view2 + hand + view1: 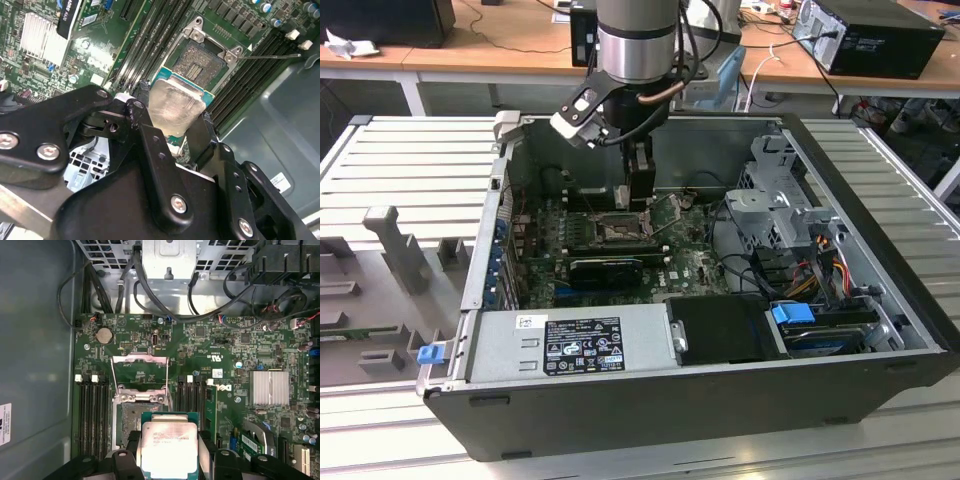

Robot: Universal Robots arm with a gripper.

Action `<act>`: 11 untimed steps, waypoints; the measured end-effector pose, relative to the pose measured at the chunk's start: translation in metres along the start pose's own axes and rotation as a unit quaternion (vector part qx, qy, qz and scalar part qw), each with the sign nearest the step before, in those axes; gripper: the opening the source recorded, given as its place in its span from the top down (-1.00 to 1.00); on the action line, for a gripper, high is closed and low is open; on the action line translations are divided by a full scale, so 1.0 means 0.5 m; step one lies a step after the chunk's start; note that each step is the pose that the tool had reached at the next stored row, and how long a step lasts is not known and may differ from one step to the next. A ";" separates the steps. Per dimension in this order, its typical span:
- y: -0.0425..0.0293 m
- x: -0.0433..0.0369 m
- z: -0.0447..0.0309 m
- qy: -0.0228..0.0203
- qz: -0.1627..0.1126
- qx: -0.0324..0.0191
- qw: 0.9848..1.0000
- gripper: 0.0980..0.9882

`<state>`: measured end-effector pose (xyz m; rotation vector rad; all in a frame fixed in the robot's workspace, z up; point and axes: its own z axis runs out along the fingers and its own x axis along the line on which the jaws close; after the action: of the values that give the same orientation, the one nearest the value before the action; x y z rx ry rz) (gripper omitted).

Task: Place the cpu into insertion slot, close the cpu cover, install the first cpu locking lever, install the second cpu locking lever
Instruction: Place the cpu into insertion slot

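My gripper [169,452] is shut on the cpu [169,446], a square chip with a silver top and green edge, held flat by two opposite sides. In both wrist views the cpu [172,107] hangs just short of the insertion slot [131,415], overlapping one edge of it. The slot's dark pin field [196,62] lies bare. The cpu cover [139,371] stands flipped open on the slot's far side, with thin lever wires [114,375] raised beside it. In the exterior view the gripper [638,188] reaches down into the open computer case above the slot [618,230].
Black memory slots [92,415] flank the socket on both sides. A long black card [605,268] lies just in front of it, and a finned heatsink [270,387] sits nearby. The power supply [570,340], drive cage [770,200] and cables [820,265] crowd the case.
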<state>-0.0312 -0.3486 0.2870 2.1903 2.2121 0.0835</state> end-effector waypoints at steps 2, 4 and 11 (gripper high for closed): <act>-0.001 0.001 0.013 0.000 -0.001 0.000 1.000 0.00; -0.001 0.004 0.019 0.001 -0.003 0.000 1.000 0.00; -0.024 0.032 0.060 0.004 -0.005 0.000 1.000 0.00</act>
<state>-0.0416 -0.3320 0.2567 2.1822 2.2267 0.0913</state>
